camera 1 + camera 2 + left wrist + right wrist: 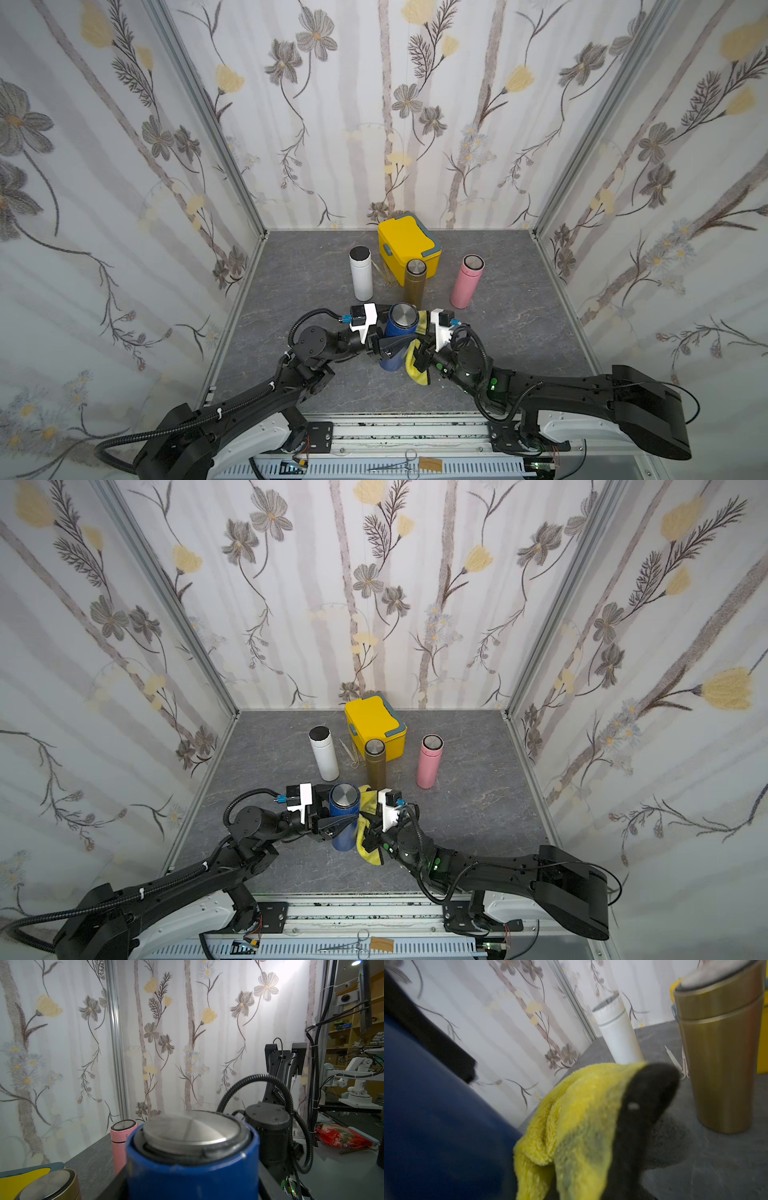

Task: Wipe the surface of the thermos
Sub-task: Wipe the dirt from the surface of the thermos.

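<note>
The blue thermos (193,1167), steel-lidded and upright, is held up front and middle over the bench (498,353), clamped by the left tool (388,338). The right tool (420,353) pinches a yellow cloth (571,1115) against its side.

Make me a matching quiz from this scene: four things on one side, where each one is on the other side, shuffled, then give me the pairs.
Things:
1. blue thermos
2. yellow cloth
3. pink thermos
4. white thermos

Places:
A. pinched in the right gripper
B. standing free on the left arm's side of the yellow box
C. clamped in the left gripper
D. standing free on the right arm's side of the yellow box

Pairs: 1-C, 2-A, 3-D, 4-B.
</note>
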Controlling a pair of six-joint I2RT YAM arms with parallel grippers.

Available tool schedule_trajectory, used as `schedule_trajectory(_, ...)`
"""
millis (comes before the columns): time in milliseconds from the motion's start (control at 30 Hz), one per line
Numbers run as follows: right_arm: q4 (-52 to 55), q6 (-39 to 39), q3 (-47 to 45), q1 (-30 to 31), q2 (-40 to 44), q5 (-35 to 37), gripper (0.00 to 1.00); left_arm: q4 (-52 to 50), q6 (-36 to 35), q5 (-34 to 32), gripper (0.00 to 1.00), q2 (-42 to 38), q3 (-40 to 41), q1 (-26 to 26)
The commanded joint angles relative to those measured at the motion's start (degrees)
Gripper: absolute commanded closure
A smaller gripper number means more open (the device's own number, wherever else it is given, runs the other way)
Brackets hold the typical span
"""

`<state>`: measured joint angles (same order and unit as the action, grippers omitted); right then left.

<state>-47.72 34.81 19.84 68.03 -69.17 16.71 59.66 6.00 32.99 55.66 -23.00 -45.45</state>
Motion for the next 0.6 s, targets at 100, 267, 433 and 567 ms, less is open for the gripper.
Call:
schedule_trajectory(100, -1.19, -1.18, 3.54, 0.17, 5.20, -2.22, 1.00, 3.27, -0.86, -0.55, 1.00, -0.59, -0.54, -0.43)
schedule_trajectory(267, 2.95, -3.71, 9.07, 0.14, 8.01, -3.04, 1.00, 2.92, -1.56, -0.56, 1.00, -0.63, -0.58, -0.56)
schedule_trajectory(433, -2.37, 0.83, 3.19, 0.17, 3.07, -2.87, 1.00, 3.01, -1.83, -0.47, 1.00, -0.56, -0.53, -0.79)
schedule_trajectory(567, -12.32, 5.05, -3.73, -0.02, -2.86, -3.98, 1.00, 3.25, -3.09, -0.15, 1.00, -0.21, -0.29, -0.96)
